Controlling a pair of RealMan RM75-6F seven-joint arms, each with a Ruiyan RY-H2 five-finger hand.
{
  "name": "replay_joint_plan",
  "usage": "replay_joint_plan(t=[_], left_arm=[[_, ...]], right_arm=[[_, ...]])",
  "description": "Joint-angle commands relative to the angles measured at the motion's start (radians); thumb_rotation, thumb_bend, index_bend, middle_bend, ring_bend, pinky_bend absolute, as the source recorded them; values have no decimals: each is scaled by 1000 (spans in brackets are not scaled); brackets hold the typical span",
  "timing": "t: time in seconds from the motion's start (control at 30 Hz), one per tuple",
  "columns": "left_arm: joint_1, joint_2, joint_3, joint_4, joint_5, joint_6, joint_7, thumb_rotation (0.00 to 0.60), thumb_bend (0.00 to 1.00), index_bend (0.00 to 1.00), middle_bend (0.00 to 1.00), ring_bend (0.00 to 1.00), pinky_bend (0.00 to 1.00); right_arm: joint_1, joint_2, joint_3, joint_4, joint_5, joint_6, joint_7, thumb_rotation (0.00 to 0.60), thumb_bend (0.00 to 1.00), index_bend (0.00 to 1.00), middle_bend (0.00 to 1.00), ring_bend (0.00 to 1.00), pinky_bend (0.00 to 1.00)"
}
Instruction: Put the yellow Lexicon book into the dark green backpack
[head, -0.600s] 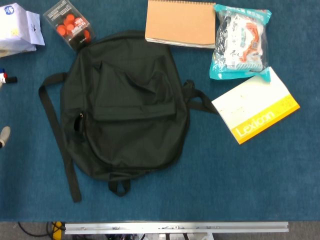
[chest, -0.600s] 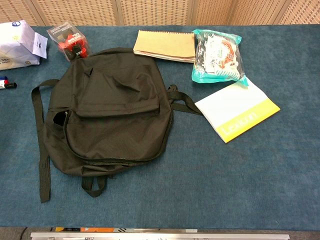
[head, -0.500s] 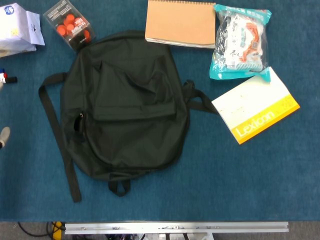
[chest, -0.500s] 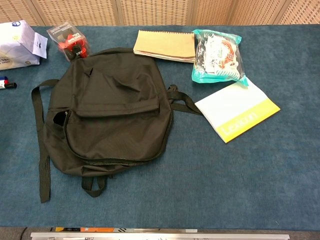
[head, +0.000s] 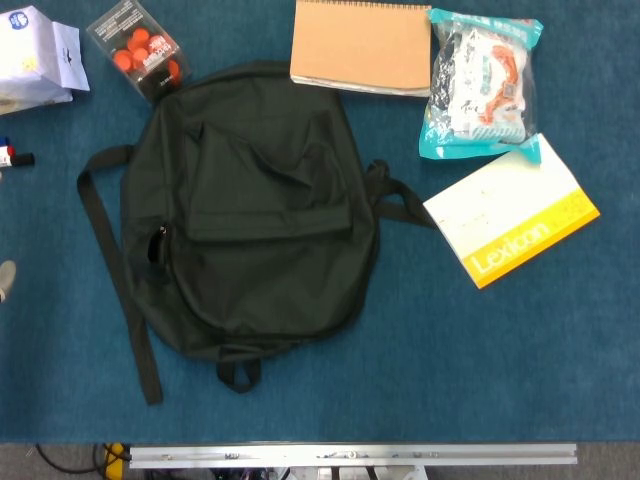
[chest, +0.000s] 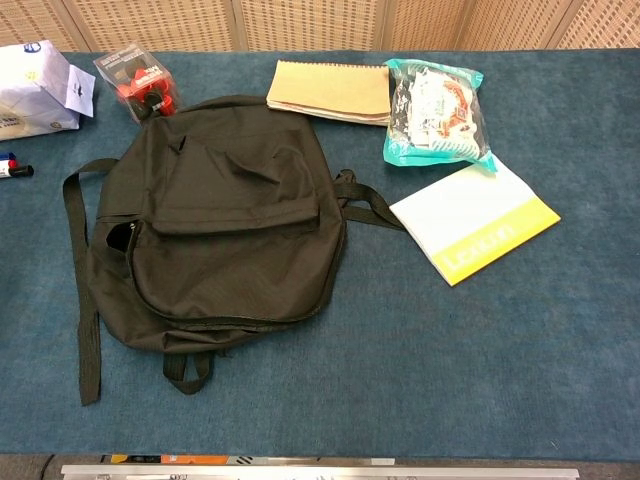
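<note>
Yellow-and-white softcover Lexicon book (head: 512, 215): flat on blue felt table (head: 450, 370), right of dark green fabric backpack (head: 250, 220), nearly touching strap; untouched, position unchanged.

Backpack: flat, main zip apparently closed; small side opening seen in chest view.

Left hand (head: 4, 280): pale sliver at left edge of head view, slightly lower than half a second ago; grasp cannot be told.

Right hand: absent from both views.

Task judged not begun.

Legible writing: "Lexicon", white on yellow band. Other labels unreadable.
</note>
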Motion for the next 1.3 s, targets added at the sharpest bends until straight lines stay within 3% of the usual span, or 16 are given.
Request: replay_joint_plan(t=[0.03, 0.37, 0.7, 1.3], left_arm=[[0, 2, 0, 0, 6, 2, -4, 592, 250, 91, 68, 61, 48], [-1, 1, 2, 2, 12, -2, -24, 590, 250, 91, 68, 61, 48], [7, -10, 8, 20, -7, -13, -44, 592, 250, 91, 68, 61, 48], [12, -19, 10, 34, -24, -27, -55, 592, 250, 91, 68, 61, 48]], right_arm=[[44, 16, -11, -6, -25, -64, -4, 600, 66, 284, 340, 216, 305], [192, -59, -17, 43, -10, -306, -65, 600, 67, 284, 340, 215, 305], [316, -193, -9, 198, 23, -476, -77, 600, 71, 284, 340, 216, 305], [398, -316, -29, 387, 77, -584, -70, 600, 72, 284, 340, 216, 305]])
